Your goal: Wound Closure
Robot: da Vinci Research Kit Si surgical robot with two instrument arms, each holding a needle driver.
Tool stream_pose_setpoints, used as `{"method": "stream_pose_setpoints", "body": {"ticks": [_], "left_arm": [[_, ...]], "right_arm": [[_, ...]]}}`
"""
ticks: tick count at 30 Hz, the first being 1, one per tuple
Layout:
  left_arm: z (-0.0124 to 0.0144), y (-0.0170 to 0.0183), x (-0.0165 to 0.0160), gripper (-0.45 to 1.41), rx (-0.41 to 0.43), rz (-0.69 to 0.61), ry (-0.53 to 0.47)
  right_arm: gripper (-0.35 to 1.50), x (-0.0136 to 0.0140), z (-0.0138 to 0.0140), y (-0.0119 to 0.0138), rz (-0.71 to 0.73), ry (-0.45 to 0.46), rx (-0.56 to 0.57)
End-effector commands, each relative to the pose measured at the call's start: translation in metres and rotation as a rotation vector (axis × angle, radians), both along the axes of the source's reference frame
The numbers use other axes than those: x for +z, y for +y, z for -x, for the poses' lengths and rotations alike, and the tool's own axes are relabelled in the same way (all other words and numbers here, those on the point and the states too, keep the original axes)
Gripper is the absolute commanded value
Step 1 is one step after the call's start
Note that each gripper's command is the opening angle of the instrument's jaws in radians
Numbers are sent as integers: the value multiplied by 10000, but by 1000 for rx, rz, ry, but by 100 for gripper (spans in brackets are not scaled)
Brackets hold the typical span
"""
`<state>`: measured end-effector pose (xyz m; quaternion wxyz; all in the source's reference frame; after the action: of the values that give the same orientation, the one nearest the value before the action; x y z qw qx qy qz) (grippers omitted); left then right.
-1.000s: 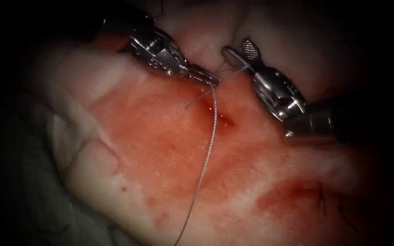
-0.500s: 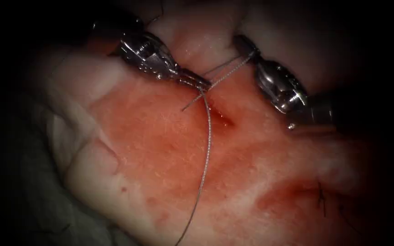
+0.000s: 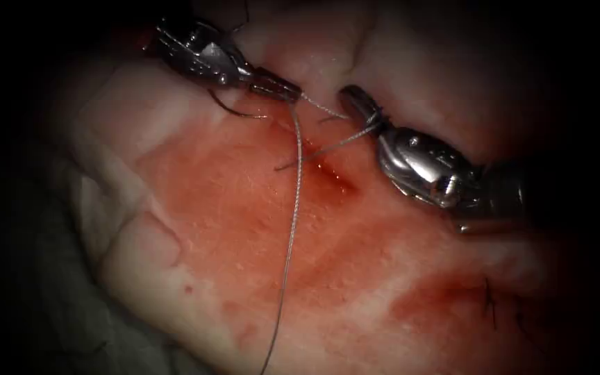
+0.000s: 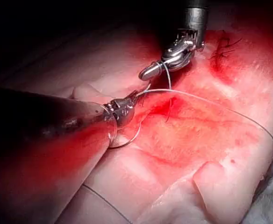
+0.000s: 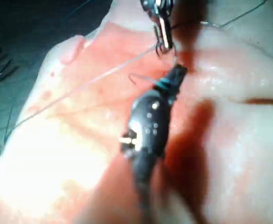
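You are partway through this closure, and the stitch at the open cut [image 3: 338, 177] is not finished. On the tissue [image 3: 175, 278], low and to the right of the cut, you have dark stitches [image 3: 489, 302] already sitting in place, so that part looks done. The cut itself shows as a short dark gap, with red fluid [image 3: 258, 194] spread around it.

Your left tool [image 3: 282, 88] is above and to the left of the cut. Its jaws are closed on the thread [image 3: 293, 208], which leaves the tip and runs down in a long strand over the tissue on the left of the cut. The needle [image 3: 234, 112] lies as a thin curve just beside this tool, under its wrist. It is out of the tissue, and neither tool grips it.

Your right tool [image 3: 357, 104] is just to the right of the cut, with its jaws brought together. A strand crosses them near the hinge and ends in a short free tail on the left of the cut. It is perhaps only wrapped around the jaws, not pinched.

In my judgement the thread is through both edges here, but no tight knot shows on the cut. So you have yet to tie this stitch, to trim the thread with the right tool, and to check whether the gap needs one more stitch.
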<state>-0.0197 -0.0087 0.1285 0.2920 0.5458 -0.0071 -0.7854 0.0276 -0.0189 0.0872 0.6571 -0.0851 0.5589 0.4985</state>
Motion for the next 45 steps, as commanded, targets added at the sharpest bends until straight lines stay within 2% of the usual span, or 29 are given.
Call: {"method": "stream_pose_setpoints", "body": {"ticks": [1, 5, 12, 18, 31, 45], "left_arm": [[5, 2, 4, -45, -2, 0, 5], [4, 24, -6, -45, -15, -9, 25], [-1, 73, -27, -45, -56, -27, 60], [6, 98, -34, -45, -52, -26, 81], [26, 158, -44, -45, -63, 3, 100], [51, 210, -32, -45, -117, 26, 119]], "right_arm": [[-35, 5, -15, -10, -3, 8, -12], [-35, 5, -29, -13, -8, 18, -38], [-35, 10, -55, -35, -17, 8, -80], [-35, 13, -62, -53, -25, -6, -96], [-35, 8, -86, -117, -56, -39, -165], [-35, 4, -95, -129, -55, -37, -175]]}}
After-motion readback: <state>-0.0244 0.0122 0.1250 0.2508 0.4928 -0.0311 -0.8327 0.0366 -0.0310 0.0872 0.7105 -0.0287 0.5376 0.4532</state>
